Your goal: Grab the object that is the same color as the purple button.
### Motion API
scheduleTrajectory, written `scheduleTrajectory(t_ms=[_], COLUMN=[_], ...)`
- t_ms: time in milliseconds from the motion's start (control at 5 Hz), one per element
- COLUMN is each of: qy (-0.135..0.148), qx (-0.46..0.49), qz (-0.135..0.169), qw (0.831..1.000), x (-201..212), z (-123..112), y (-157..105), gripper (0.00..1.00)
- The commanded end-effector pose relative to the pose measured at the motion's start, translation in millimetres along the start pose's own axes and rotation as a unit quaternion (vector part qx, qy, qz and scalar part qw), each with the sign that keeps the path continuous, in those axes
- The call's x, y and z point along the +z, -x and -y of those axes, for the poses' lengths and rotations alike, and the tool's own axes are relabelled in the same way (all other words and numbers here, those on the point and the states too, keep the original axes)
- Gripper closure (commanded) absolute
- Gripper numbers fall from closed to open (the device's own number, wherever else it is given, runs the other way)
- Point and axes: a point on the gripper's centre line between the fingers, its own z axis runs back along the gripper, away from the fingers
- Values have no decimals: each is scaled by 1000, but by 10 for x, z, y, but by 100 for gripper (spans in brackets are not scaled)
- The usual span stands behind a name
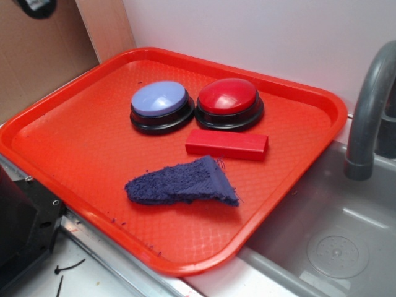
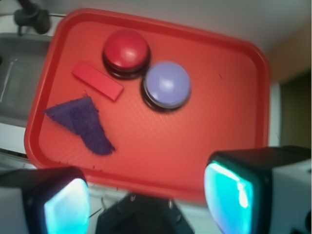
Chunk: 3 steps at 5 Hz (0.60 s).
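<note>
Exterior view, left to right: red tray (image 1: 74,142) sat on the counter beside a grey sink (image 1: 346,247); purple button (image 1: 159,99) stood at the tray's far middle, its black base touching that of the red button (image 1: 227,96) on its right; the purple cloth (image 1: 182,183) lay flat near the tray's near edge, apart from both buttons; a red block (image 1: 227,143) lay between the cloth and the red button, just beside the cloth's far right corner; grey faucet (image 1: 368,111) rose at far right. Wrist view: gripper (image 2: 146,197) hung off the tray's edge with fingers (image 2: 229,192) spread wide, nothing between them.
</note>
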Motion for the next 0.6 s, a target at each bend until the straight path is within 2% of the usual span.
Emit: scheduleTrajectory(t_ms=[0, 200, 400], qy=[0, 28, 35], qx=[-91, -128, -172], qz=[30, 54, 58], qw=[995, 990, 983], x=[-567, -922, -1134], z=[398, 570, 726], y=[-375, -500, -519], gripper=[0, 0, 0])
